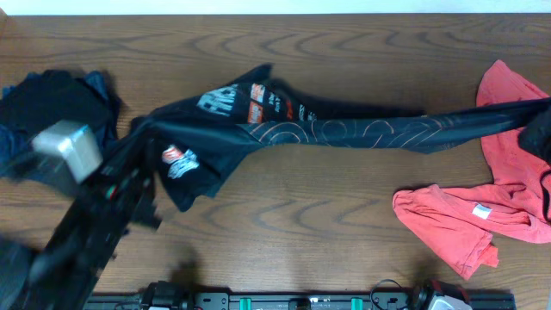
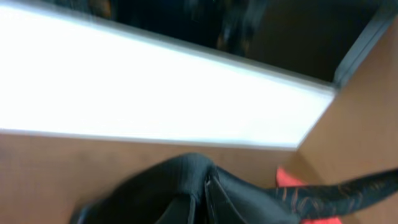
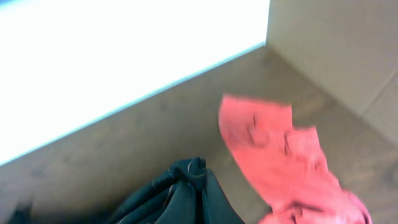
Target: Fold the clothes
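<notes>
Left gripper (image 1: 136,138): blurred, clamped on left end of black jersey (image 1: 344,131).
Right gripper (image 1: 535,129): pinched together on the opposite end.
Black jersey: stretched between both grippers across wooden table (image 1: 327,232), logos toward left.
Coral-red shirt (image 1: 508,207): crumpled on table, beneath jersey's right end.

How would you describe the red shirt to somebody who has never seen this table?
Seen from above, go to the right end of the wooden table. A crumpled red shirt lies there, and the stretched black jersey crosses its upper part. It is the only red cloth, and it shows a small white label.
</notes>
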Tool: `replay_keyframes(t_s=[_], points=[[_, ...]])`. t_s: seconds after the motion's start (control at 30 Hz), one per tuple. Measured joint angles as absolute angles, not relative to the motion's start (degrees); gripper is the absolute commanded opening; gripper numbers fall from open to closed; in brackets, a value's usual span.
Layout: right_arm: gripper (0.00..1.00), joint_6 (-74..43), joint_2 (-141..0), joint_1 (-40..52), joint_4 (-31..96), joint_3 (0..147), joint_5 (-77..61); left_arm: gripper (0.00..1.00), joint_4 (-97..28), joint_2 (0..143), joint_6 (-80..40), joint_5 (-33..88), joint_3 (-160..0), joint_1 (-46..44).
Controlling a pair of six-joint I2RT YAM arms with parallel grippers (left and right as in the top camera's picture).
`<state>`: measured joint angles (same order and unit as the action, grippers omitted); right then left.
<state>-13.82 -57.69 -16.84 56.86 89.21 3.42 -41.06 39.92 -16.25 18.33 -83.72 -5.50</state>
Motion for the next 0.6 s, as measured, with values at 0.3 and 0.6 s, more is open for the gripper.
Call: replay_keyframes(t_s=[0.3,0.6], points=[[0.01,-13.8,-61.41,-16.82,53.76,89.95,1.34,0.06,-41.08,48.64,-16.21,16.51,-83.96,-5.39],[0.01,-13.3,-84.9,-16.8,38.09,89.76,-5.96,0.06,-28.34,78.24,-14.26,16.36,-83.05,-5.34]])
